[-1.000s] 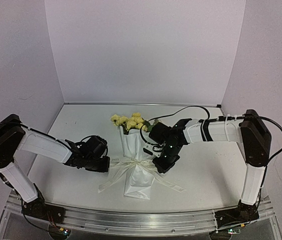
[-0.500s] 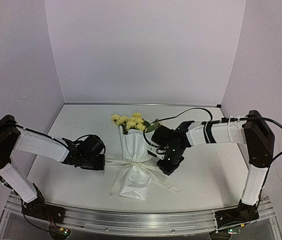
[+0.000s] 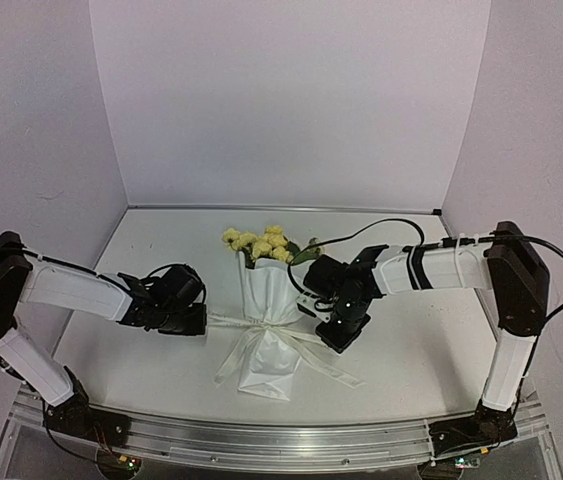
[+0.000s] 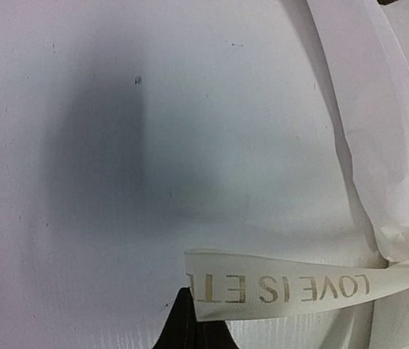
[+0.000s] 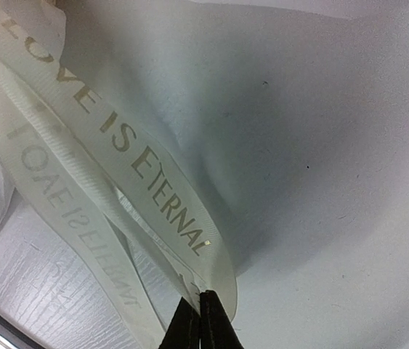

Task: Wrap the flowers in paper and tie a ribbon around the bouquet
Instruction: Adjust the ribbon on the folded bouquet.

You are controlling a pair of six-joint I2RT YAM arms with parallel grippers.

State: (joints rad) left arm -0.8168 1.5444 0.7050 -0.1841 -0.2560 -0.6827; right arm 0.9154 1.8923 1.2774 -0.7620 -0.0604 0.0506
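The bouquet lies in the middle of the table: yellow flowers (image 3: 260, 243) stick out of the far end of a white paper (image 3: 269, 294) cone. A cream ribbon (image 3: 257, 327) printed "LOVE IS ETERNAL" is tied at its waist. My left gripper (image 3: 204, 321) is just left of the waist, shut on a ribbon loop (image 4: 284, 289) that runs taut to the paper (image 4: 378, 145). The left gripper (image 4: 193, 320) shows only its dark closed tips. My right gripper (image 3: 327, 334) is just right of the waist. The right gripper (image 5: 200, 314) is shut on a folded ribbon loop (image 5: 142, 171).
Two loose ribbon tails trail toward the near edge, one at the left (image 3: 229, 366) and one at the right (image 3: 337, 371). White walls close in the back and both sides. Both arms reach inward low over the white table (image 3: 421, 330).
The two grippers have drawn apart, left going left and right going right, each pulling its ribbon loop. The bow has narrowed and the knot sits tighter at the waist.
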